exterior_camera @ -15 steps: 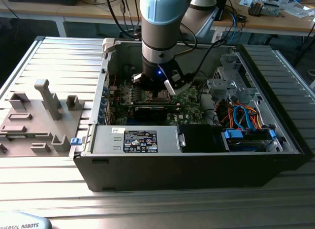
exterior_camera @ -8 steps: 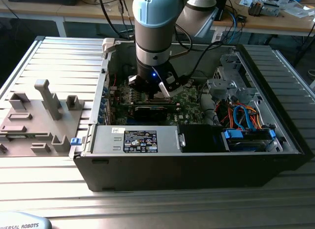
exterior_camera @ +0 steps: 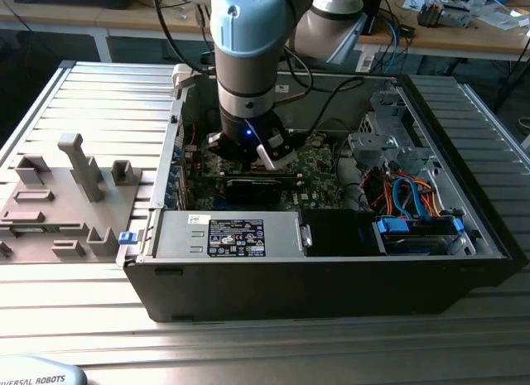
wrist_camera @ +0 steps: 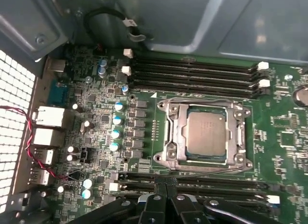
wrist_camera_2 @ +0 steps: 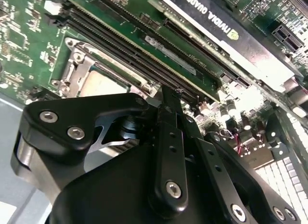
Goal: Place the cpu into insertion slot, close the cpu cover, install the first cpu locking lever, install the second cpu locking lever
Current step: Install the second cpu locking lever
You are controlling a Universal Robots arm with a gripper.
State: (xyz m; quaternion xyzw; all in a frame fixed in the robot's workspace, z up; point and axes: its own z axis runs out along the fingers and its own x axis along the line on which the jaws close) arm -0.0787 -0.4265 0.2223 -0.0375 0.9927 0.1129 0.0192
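The cpu (wrist_camera: 206, 133) lies seated in the insertion slot (wrist_camera: 174, 135) under the cpu cover (wrist_camera: 208, 105), the clenched, empty claw (wrist_camera: 166, 192) at its six o'clock.

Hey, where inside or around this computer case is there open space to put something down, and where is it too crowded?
Bare room: the ribbed metal table behind the grey fixture, left of the computer case, and along the case's front. Crowded: the green motherboard around the cpu, hemmed by memory slots and capacitors, with the hand above it.
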